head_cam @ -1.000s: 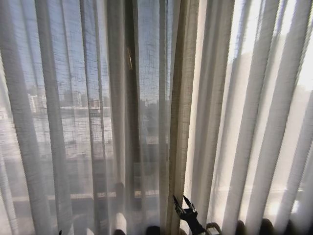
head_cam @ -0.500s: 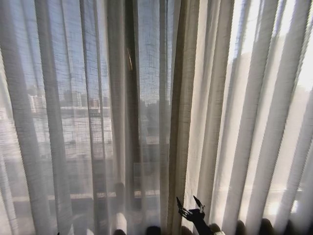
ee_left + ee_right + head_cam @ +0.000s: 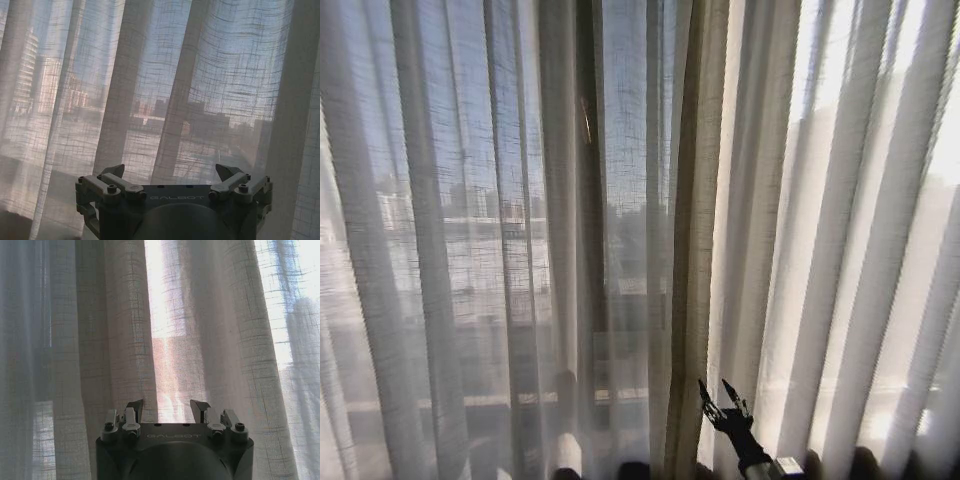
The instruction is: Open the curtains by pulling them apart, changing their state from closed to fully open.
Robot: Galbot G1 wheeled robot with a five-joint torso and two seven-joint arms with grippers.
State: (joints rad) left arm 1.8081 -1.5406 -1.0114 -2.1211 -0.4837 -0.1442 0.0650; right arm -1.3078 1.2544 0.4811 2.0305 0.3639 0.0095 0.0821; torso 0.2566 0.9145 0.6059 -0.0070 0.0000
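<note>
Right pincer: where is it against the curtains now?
In the head view the right pincer sits low and right of centre, open, just right of the beige hemmed edge where the curtains meet, in front of the right panel's pleats.

The curtains [image 3: 470,240] hang closed across the whole field ahead, left panel from 9 to 12 o'clock, right panel from 12 to 3 o'clock. Their hemmed edges [image 3: 695,230] meet just right of centre. A window frame bar [image 3: 588,180] stands behind the left panel. The right gripper [image 3: 724,396] sits before the right panel at 5 o'clock, just right of the hems.
</note>
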